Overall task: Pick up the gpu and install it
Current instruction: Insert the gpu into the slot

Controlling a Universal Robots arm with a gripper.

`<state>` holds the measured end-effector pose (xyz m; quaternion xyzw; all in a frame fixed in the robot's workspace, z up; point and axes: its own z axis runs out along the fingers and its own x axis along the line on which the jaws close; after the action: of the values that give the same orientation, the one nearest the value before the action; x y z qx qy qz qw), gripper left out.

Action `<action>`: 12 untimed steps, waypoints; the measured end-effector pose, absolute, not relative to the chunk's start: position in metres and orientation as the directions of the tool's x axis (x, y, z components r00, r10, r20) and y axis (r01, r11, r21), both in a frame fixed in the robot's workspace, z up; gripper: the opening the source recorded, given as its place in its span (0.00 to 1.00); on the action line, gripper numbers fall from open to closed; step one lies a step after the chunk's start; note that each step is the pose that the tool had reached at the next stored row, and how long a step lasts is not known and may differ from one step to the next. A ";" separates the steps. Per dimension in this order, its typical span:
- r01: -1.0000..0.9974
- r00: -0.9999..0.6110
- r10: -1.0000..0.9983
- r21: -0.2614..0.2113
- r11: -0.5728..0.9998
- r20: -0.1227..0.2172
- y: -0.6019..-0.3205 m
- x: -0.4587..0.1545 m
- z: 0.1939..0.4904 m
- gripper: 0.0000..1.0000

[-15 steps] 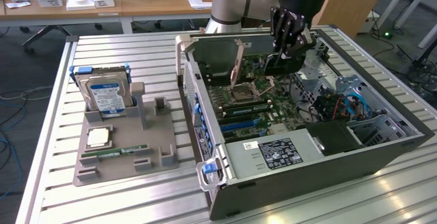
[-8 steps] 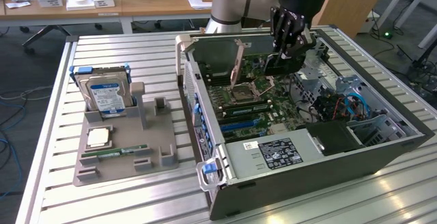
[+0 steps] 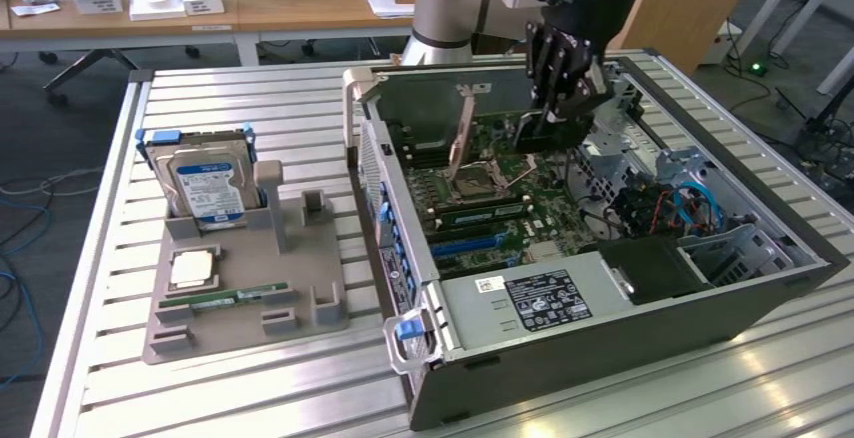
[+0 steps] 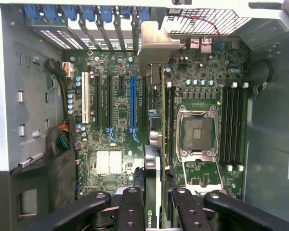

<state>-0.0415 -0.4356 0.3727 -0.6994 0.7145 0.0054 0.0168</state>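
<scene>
Your pincer point(image 4: 156, 198) is clamped on the gpu point(image 4: 152, 175); the wrist view shows it edge-on over the motherboard point(image 4: 111, 96), between the blue slot point(image 4: 133, 103) and the CPU socket point(image 4: 196, 132). The exterior view adds the open case point(image 3: 747, 288) around it, and a hard drive point(image 3: 211, 190) standing on the table point(image 3: 267, 398) at that view's left.

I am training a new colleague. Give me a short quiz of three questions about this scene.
1. True or false: the gripper is shut on the gpu above the motherboard.
2. What stands upright in the grey tray? A. hard drive B. fan C. keyboard
3. Fill in: the motherboard has a white slot and a long slot coloured ___.
Key: 1 true; 2 A; 3 blue.
</scene>
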 end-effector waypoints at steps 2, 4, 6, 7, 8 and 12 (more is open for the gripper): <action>-1.000 -0.021 -0.999 -0.016 0.022 -0.032 -0.436 -0.042 0.370 0.27; -1.000 -0.021 -0.999 -0.016 0.022 -0.032 -0.436 -0.042 0.367 0.27; -1.000 -0.021 -0.999 -0.016 0.022 -0.032 -0.436 -0.042 0.365 0.27; -1.000 -0.021 -0.999 -0.016 0.022 -0.032 -0.436 -0.042 0.364 0.27; -1.000 -0.021 -0.999 -0.016 0.022 -0.032 -0.436 -0.042 0.364 0.27; -1.000 -0.021 -0.999 -0.016 0.022 -0.032 -0.436 -0.042 0.364 0.27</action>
<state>-0.0415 -0.4356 0.3636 -0.6994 0.7146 0.0054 0.0168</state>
